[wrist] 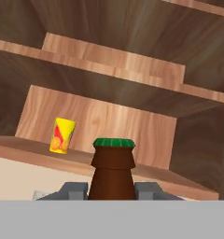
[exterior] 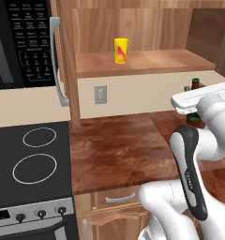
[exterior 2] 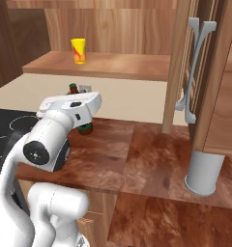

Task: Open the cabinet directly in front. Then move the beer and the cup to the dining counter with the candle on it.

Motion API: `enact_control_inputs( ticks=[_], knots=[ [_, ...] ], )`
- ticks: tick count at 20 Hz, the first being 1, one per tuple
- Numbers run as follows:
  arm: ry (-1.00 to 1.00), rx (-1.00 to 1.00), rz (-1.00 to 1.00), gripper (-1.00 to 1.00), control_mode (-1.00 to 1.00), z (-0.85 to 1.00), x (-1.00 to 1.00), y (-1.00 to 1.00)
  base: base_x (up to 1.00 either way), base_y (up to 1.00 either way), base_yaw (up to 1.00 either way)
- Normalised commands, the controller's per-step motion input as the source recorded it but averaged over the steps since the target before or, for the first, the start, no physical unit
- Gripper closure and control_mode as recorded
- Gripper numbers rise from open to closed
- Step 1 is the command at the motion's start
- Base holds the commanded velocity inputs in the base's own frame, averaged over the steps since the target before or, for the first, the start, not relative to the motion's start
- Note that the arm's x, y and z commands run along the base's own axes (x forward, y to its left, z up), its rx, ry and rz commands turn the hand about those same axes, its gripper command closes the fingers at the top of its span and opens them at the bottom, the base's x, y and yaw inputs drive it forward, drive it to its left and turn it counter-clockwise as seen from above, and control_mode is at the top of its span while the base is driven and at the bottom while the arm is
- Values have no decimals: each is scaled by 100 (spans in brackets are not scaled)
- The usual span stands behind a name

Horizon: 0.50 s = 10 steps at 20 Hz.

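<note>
1. Cabinet (exterior 2: 113, 67): medium-brown wooden wall unit, doors swung open; a long silver bar handle (exterior 2: 193, 72) shows on the right door. The lower shelf is bare wood apart from the cup.
2. Kitchen worktop (exterior: 119, 145): glossy reddish-brown wood grain, adjoining a black stove (exterior: 30, 164) with ring-marked burners.
3. Gripper (wrist: 112, 189): grey fingers (wrist: 74, 190) sit on either side of the bottle's body, clamped on it, above the worktop and below the shelf.
4. Beer (wrist: 113, 168): dark brown glass bottle with slim neck and green cap, upright in the gripper.
5. Cup (exterior: 121, 50): bright yellow tumbler with a red-orange mark, standing upright on the cabinet's lower shelf, well apart from the bottle.
</note>
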Motion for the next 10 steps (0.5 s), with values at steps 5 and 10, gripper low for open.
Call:
enact_control_inputs(
  ticks=[5, 10],
  knots=[
    [-37, 0, 0, 100, -100, 1, -47, 35, 0, 0, 0],
    [-1, 0, 0, 100, -100, 0, 0, 0, 0, 0, 0]
  ],
)
